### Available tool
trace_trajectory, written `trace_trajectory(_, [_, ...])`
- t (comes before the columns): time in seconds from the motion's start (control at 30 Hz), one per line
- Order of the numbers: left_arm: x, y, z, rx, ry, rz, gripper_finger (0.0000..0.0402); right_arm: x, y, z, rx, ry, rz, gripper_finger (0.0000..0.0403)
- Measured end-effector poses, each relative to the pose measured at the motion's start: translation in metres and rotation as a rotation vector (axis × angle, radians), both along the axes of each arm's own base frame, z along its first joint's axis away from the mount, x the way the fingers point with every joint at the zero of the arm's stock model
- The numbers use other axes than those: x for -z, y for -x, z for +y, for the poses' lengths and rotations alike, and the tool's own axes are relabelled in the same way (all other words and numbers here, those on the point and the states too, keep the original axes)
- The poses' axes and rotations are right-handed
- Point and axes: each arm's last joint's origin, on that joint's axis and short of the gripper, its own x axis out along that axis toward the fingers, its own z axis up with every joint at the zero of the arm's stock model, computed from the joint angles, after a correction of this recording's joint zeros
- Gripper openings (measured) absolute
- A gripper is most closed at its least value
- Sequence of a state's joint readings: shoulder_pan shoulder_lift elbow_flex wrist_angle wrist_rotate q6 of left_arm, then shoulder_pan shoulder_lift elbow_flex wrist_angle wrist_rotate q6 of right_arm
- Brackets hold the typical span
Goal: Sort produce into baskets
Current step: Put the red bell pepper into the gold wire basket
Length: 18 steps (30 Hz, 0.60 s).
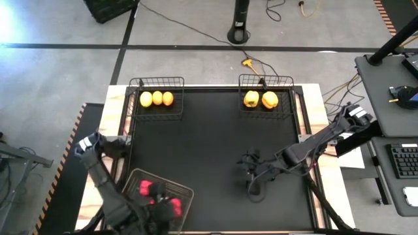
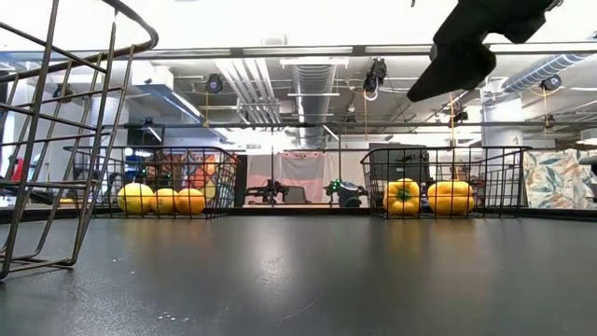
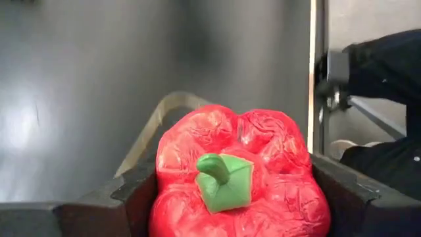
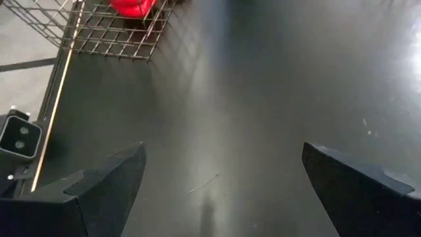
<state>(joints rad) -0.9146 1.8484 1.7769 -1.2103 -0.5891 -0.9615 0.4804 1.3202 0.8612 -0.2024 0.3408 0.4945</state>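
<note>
My left gripper is over the near-left basket and is shut on a red bell pepper, whose green stem faces the wrist camera. More red shows in that basket beside the gripper. Three yellow-orange round fruits lie in the far-left basket. Two yellow peppers lie in the far-right basket. My right gripper hangs open over the bare mat at centre right, with nothing between its fingers. My left gripper pinches the red pepper between its two fingers, one on each opposite side wall. The stem end faces back toward the wrist. Whether the pepper is clear of the basket, I cannot tell.
The black mat lies bare between the three baskets. In the low view the near-left basket's wire wall rises at the left and my right arm hangs at the top right. A desk with a keyboard stands off the table's right edge.
</note>
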Motion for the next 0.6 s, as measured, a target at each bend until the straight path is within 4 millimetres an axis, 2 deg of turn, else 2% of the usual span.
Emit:
trace_trajectory(0.13, [0.026, 0.018, -0.008, -0.108, 0.027, 0.042, 0.0266, 0.005, -0.002, 0.001, 0.017, -0.014, 0.012, 0.04])
trace_trajectory(0.4, [0.084, 0.014, 0.004, -0.282, 0.142, 0.153, 0.0266, 0.006, -0.003, 0.001, 0.005, 0.004, 0.014, 0.04])
trace_trajectory(0.5, [0.096, 0.013, 0.004, -0.269, 0.17, 0.162, 0.0266, 0.005, -0.003, 0.001, -0.003, 0.013, 0.014, 0.04])
trace_trajectory(0.6, [0.099, 0.01, -0.002, -0.197, 0.218, 0.142, 0.0266, 0.005, -0.003, 0.001, -0.004, 0.015, 0.015, 0.04])
